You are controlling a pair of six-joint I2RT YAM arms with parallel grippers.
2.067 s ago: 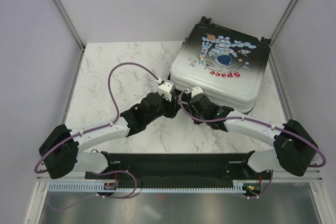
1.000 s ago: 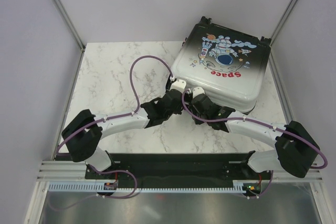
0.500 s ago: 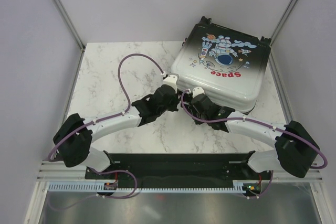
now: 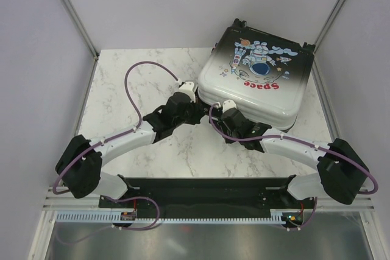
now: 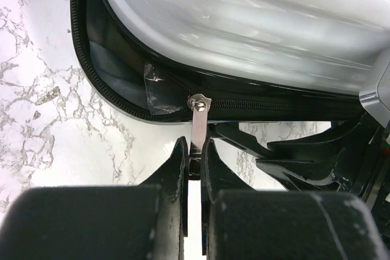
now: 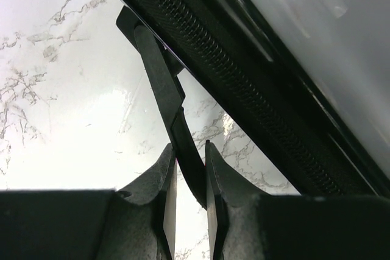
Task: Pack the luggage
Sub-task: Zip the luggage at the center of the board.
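Observation:
The luggage (image 4: 256, 83) lies flat at the back right of the table with its lid down, astronaut print up. My left gripper (image 4: 198, 108) is at its near left corner. In the left wrist view, the left gripper (image 5: 194, 144) is shut on the silver zipper pull (image 5: 197, 123), below the glossy shell (image 5: 244, 16). The zipper (image 5: 122, 105) curves off around the corner to the left. My right gripper (image 4: 214, 113) is just beside it. In the right wrist view, the right gripper (image 6: 190, 147) is shut on a black strap tab (image 6: 161, 83) that hangs from the luggage's edge (image 6: 244, 89).
The white marble table (image 4: 134, 89) stretches to the left and front of the luggage. Grey walls and metal frame posts (image 4: 70, 10) close in the sides and back. Purple cables (image 4: 143, 83) loop above both arms.
My left gripper has moved left along the luggage's near edge toward the corner, and has closed on the zipper pull. The right arm has stayed put.

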